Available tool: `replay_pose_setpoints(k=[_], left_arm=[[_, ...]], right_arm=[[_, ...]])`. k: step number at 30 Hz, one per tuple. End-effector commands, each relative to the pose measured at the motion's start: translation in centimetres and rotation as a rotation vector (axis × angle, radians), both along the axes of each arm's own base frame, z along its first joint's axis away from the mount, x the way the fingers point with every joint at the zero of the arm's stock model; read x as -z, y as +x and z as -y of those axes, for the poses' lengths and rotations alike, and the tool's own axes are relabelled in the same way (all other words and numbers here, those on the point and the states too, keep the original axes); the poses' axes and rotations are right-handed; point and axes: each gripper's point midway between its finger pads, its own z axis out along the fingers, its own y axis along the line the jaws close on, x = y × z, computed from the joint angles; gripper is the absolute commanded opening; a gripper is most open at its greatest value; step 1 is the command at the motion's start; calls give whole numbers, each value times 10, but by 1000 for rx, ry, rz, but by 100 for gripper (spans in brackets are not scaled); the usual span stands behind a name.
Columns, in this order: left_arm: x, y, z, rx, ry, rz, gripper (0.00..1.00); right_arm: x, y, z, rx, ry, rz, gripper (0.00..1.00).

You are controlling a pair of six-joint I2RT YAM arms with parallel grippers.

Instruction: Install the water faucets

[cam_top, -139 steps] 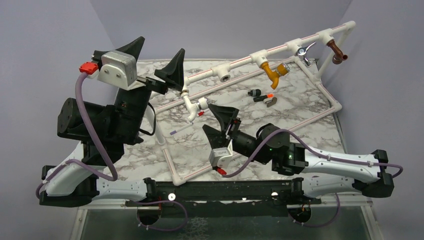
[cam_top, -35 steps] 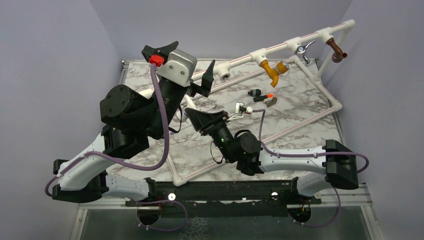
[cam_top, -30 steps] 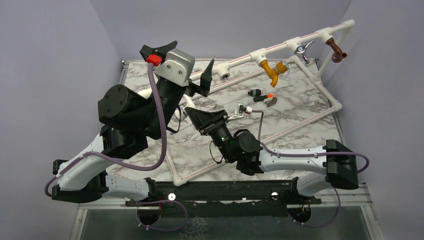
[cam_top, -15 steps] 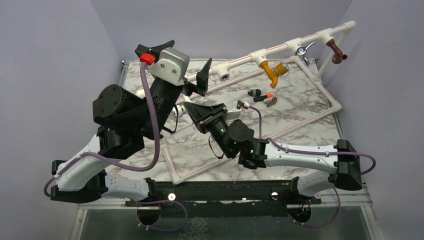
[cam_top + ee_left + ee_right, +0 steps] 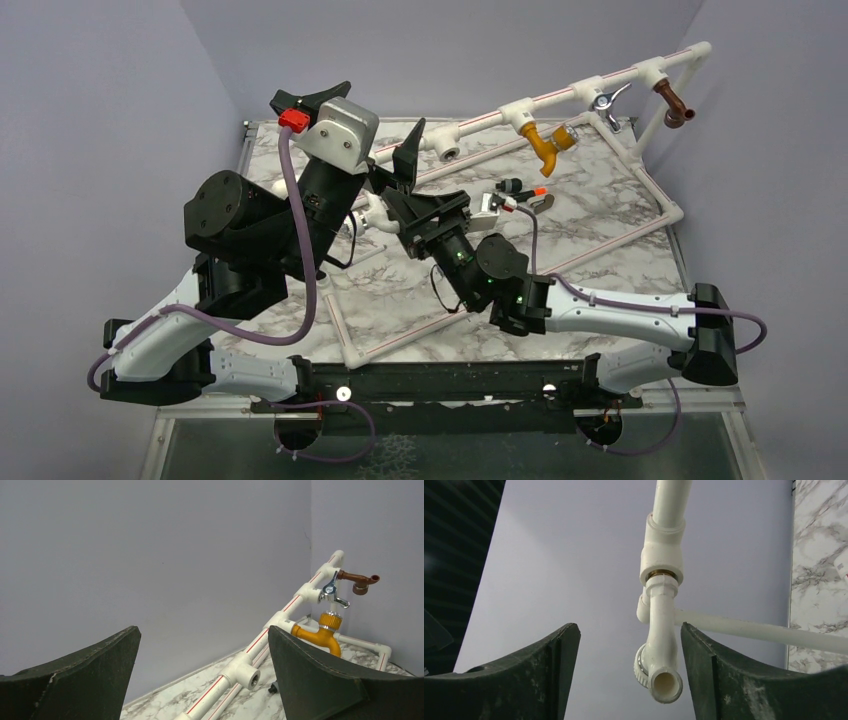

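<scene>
The white tap (image 5: 658,650) sits at the left end of the pipe frame (image 5: 292,605). Its thread is in a socket (image 5: 663,555), and its spout points toward the right wrist camera. The right tool (image 5: 626,630) has its jaws apart, one on each side of the tap, and neither touches it. The left tool (image 5: 202,635) is spread wide and holds nothing.

The tap looks like hard, light plastic: stiff, smooth and round, so it would likely slip under a loose grip. Forcing it could cross or crack the thread. The best hold is probably across the bent body just above the spout, where the shape gives leverage for turning. The ribbed ring near the spout end is a second option.

Farther right on the frame's top rail hang a yellow tap (image 5: 545,145), a chrome-lever tap (image 5: 605,100) and a brown tap (image 5: 675,105). An empty socket (image 5: 447,152) lies between them and the white tap. A black-and-orange tap (image 5: 525,192) lies loose on the surface (image 5: 600,190), well apart to the right.

The left arm stands close beside the white tap, and a frame pipe runs behind it. Both leave little room for the right wrist to swing.
</scene>
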Motion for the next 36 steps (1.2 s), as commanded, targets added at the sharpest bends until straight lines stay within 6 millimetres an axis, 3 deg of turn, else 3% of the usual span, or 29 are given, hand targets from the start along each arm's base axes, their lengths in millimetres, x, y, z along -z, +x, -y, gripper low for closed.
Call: replay_pose_setpoints(k=[1, 8, 15, 19, 29, 36], left_arm=[[-9, -3, -9, -11, -21, 10, 99], [-8, -3, -10, -25, -21, 15, 99], [-7, -4, -7, -32, -8, 9, 99], [-7, -5, -8, -28, -10, 9, 99], [-7, -4, -10, -41, -7, 10, 99], [-8, -5, -11, -46, -6, 10, 99]], right_arm=[[-4, -2, 16, 26, -89, 82, 80], [3, -8, 45, 82, -400, 307, 83], [-22, -28, 66, 101, -751, 769, 85], [-25, -40, 65, 45, -983, 1015, 77], [-34, -61, 73, 17, -1398, 1612, 83], [-19, -56, 57, 62, -1648, 1947, 83]])
